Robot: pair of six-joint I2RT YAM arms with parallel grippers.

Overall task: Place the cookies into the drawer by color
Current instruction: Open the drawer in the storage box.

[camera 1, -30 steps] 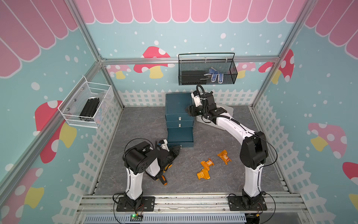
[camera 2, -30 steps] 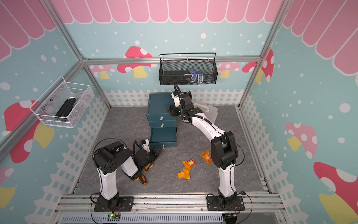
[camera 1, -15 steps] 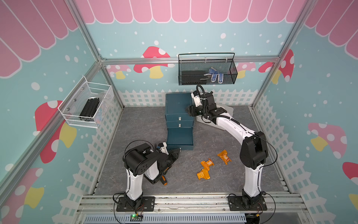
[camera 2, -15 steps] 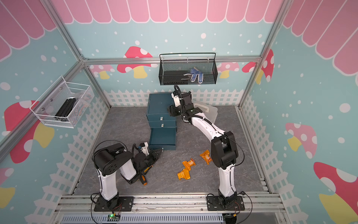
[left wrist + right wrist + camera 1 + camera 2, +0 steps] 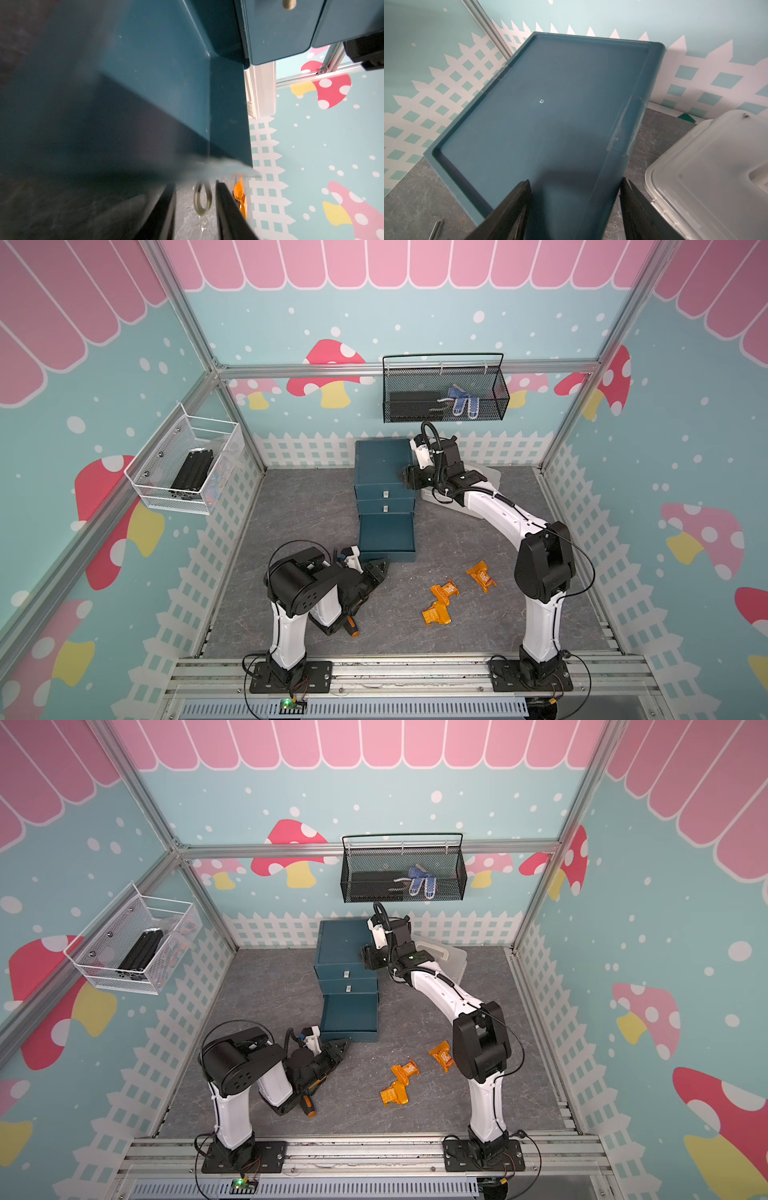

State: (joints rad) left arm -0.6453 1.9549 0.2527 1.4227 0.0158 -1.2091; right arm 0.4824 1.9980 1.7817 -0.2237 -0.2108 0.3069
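Note:
The teal drawer [image 5: 382, 466] cabinet stands at the back, its bottom drawer [image 5: 386, 536] pulled out and showing nothing inside; it also appears in a top view [image 5: 340, 946]. Three orange cookies [image 5: 481, 573] [image 5: 444, 590] [image 5: 435, 612] lie on the floor to its right, and one cookie [image 5: 240, 195] shows past a finger. My left gripper [image 5: 376, 570] [image 5: 195, 184] is open at the pulled-out drawer's front, the pale ring handle [image 5: 202, 199] loose between its fingers. My right gripper [image 5: 409, 480] [image 5: 575, 187] is open, straddling the cabinet's top right edge. Green and black cookies are out of view.
A pale grey plastic case [image 5: 482, 479] [image 5: 708, 176] sits right behind the right arm, close to the cabinet. A screwdriver [image 5: 351, 624] lies under the left arm. A black wire basket [image 5: 444, 393] and a white one [image 5: 187, 466] hang on the walls.
My left gripper drew back slightly with the bottom drawer, then its jaws opened off the ring handle. The right arm has stayed put.

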